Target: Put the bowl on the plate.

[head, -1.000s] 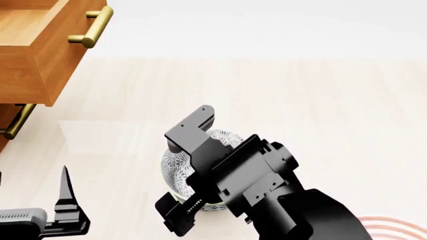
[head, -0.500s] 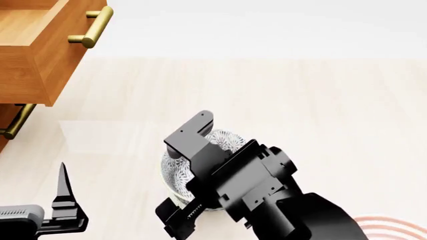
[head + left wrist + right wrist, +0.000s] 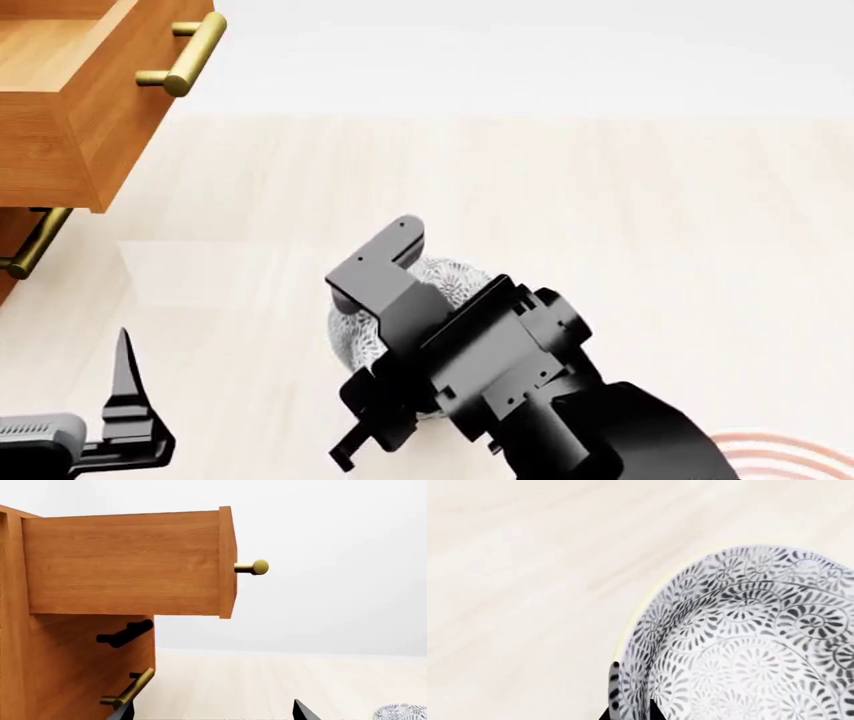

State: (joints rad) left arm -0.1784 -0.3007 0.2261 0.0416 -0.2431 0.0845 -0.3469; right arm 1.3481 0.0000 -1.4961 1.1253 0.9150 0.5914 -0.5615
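Note:
The bowl (image 3: 747, 645), white with a fine grey-blue floral pattern, sits on the pale floor. In the head view the right arm covers most of the bowl (image 3: 451, 275). My right gripper (image 3: 630, 715) has one fingertip inside the rim and one outside, shut on the bowl's wall; from above, this gripper (image 3: 363, 335) hangs over the bowl's left side. The plate (image 3: 787, 450) shows only as red rings at the bottom right edge. My left gripper (image 3: 213, 716) is open and empty, low at the left, with the bowl (image 3: 403, 712) off to its side.
A wooden cabinet (image 3: 67, 110) stands at the far left with its top drawer (image 3: 127, 562) pulled out and brass handles (image 3: 180, 55) sticking out. Pale wood floor (image 3: 601, 200) stretches beyond the bowl.
The right gripper's near finger has moved in toward the bowl's rim, closing on it. The left gripper has barely moved.

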